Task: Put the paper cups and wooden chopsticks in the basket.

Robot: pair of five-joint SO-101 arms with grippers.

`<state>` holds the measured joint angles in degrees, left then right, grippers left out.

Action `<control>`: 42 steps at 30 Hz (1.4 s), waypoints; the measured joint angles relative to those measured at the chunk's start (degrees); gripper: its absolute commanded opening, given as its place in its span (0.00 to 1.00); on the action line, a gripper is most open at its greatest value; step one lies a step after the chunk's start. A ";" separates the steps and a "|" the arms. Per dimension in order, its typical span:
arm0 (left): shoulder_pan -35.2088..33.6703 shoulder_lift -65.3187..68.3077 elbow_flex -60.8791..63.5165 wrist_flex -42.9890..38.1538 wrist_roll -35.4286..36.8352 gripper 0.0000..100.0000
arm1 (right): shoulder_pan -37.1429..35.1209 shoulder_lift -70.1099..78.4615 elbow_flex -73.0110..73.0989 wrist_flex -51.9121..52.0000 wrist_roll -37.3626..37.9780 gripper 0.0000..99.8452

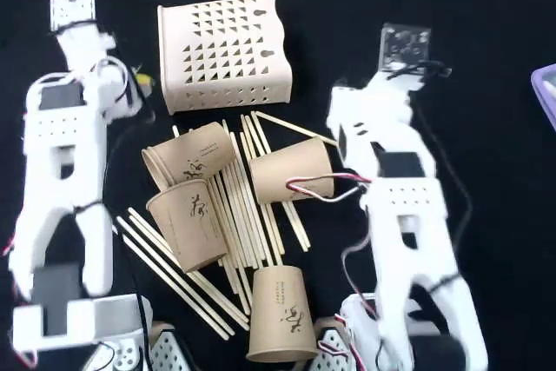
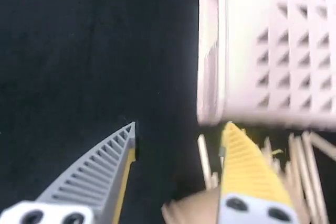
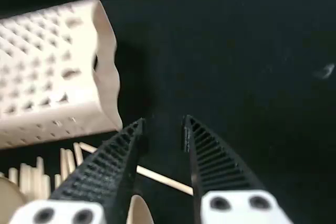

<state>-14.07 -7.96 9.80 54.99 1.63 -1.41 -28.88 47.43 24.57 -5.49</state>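
**A:** Where does the left gripper (image 2: 180, 129) stand?

**B:** Just off one end of the basket (image 1: 224, 51), which lies on its side. Its jaws are spread wide, with nothing between them but the black table (image 1: 486, 41). The yellow finger (image 2: 247, 166) is just beside the basket's corner, over the rim of a cup.

**A:** And the things to be packed?

**B:** All outside the basket, between the two grippers and back towards the arms' bases. Four paper cups (image 1: 189, 223) sit there. Two are on the left gripper's side, tipped over and touching each other. One lies close by the right arm, and one is farthest back, between the two bases. The chopsticks (image 1: 248, 206) are a loose heap under and around the cups, fanning from the basket's long wall back towards the bases.

**A:** The right gripper (image 3: 163, 123)?

**B:** Beyond the basket's other end. Its black jaws are only narrowly apart and hold nothing. A stray chopstick (image 3: 163, 178) lies slantwise on the table below them, and the basket's wavy edge is near its left finger.
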 measured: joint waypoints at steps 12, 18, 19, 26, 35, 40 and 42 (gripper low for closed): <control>5.10 24.26 -22.33 -0.35 2.20 0.27 | -0.97 14.77 0.53 -9.76 0.00 0.12; 1.58 32.44 -27.96 -0.70 2.46 0.27 | -1.05 14.77 0.53 -10.02 0.00 0.12; 0.97 33.14 -28.57 -0.70 2.46 0.27 | -1.05 14.77 0.53 -10.02 0.00 0.12; -3.69 35.34 -30.68 -2.02 2.55 0.27 | -1.05 14.77 0.53 -10.02 0.00 0.12; -11.08 36.31 -30.51 -2.29 2.55 0.27 | -1.14 14.77 0.88 -10.02 0.00 0.12; -15.47 36.40 -30.42 -2.02 2.37 0.27 | -1.49 14.77 0.88 -10.02 0.00 0.12; -16.97 36.40 -30.42 -2.02 2.37 0.27 | -1.32 14.77 0.88 -10.02 0.00 0.12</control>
<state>-31.03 28.44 -20.62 52.97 4.00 -2.73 -14.11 48.31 14.55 -5.49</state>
